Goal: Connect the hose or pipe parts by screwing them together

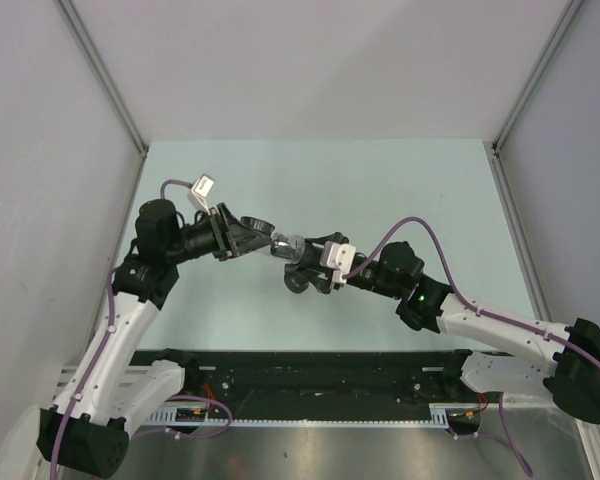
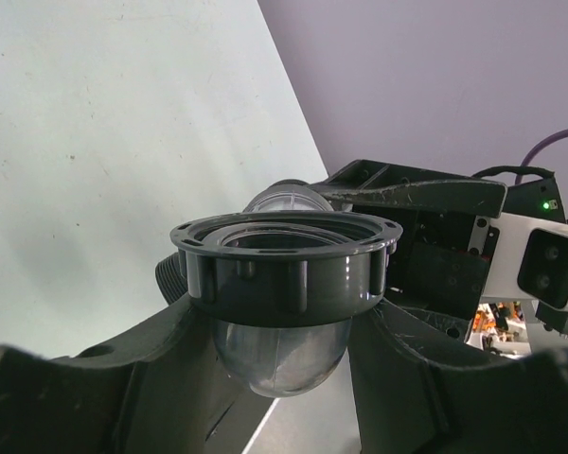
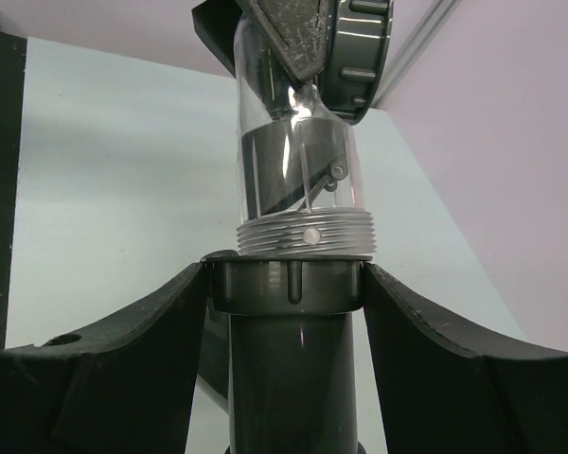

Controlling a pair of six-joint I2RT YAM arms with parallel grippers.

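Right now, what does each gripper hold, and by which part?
Left gripper: clear domed fitting, by its clear body, next to the dark ribbed collar. Right gripper: dark grey pipe, at its ribbed collar.

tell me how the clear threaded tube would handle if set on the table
Likely stiff: the clear threaded tube keeps its round shape and crisp threads. Probably light, since it looks hollow and thin-walled. Its smooth round body could roll and slip, though the dark collar might check that.
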